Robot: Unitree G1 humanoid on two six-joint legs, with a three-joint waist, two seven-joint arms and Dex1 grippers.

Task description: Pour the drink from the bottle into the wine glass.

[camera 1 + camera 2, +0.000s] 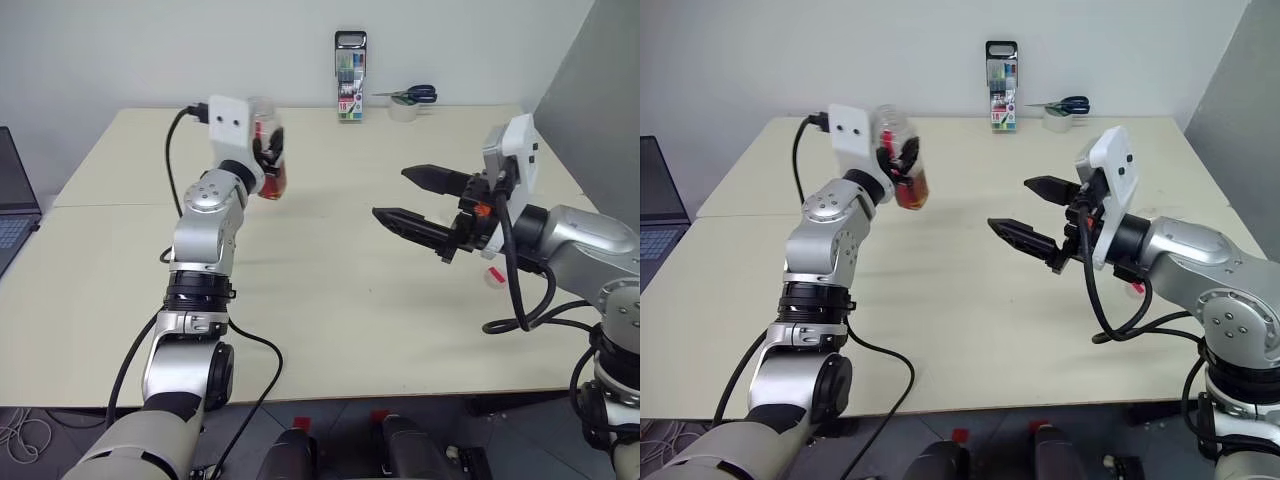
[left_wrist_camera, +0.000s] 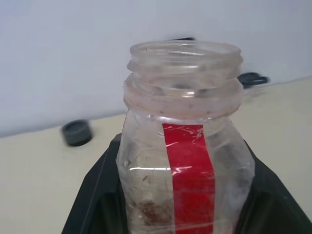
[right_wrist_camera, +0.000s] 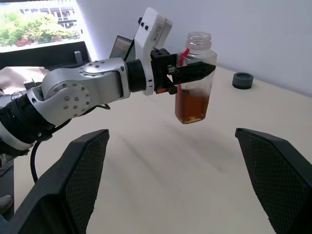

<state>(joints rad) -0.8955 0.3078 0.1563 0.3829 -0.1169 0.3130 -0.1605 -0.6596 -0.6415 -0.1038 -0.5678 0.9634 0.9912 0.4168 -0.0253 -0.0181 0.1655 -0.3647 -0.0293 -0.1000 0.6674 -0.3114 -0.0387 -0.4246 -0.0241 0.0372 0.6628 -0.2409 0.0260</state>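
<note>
Firmly, the left gripper's [image 3: 187, 73] fingers were clamped on the uncapped bottle [image 3: 195, 80], held upright above the counter [image 1: 330, 290] toward its far left, drink [image 3: 191, 107] low in it. The right gripper [image 1: 420, 205] hung with fingers spread wide on nothing, to the right and well apart. Risk, as I judge: tipping the capless bottle with no glass beneath would spill tea. Between the arms the counter lay bare; a marker pack [image 1: 350, 76] and scissors [image 1: 412, 95] sat along the far edge.
</note>
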